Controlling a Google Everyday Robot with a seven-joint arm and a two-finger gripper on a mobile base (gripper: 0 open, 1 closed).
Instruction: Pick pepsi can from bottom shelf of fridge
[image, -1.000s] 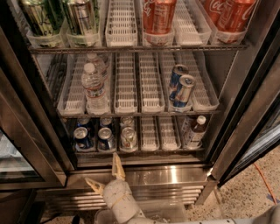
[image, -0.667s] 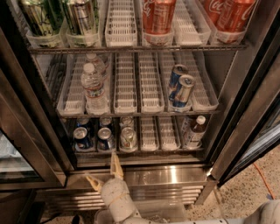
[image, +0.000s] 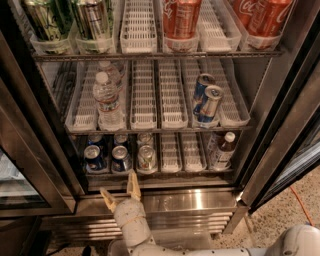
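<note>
The fridge (image: 210, 200) stands open in front of me. On the bottom shelf (image: 182, 150), at the left, two dark blue pepsi cans (image: 121, 158) (image: 94, 159) stand side by side at the front of their white lanes, with more cans behind them. A silver-topped can (image: 146, 157) stands just to their right. My gripper (image: 116, 183) is open and empty, just below and in front of the shelf's front edge, under the second pepsi can. Its tan fingers (image: 133, 186) point up toward the cans.
A small bottle (image: 221, 150) stands at the right of the bottom shelf. The middle rack holds water bottles (image: 107, 101) and slim blue-and-silver cans (image: 207, 102). The top rack holds green cans (image: 47, 20) and red cola cans (image: 181, 17). Dark door frames (image: 280, 145) flank the opening.
My gripper has moved slightly toward the bottom shelf's front edge and stays open. The cans have not moved.
</note>
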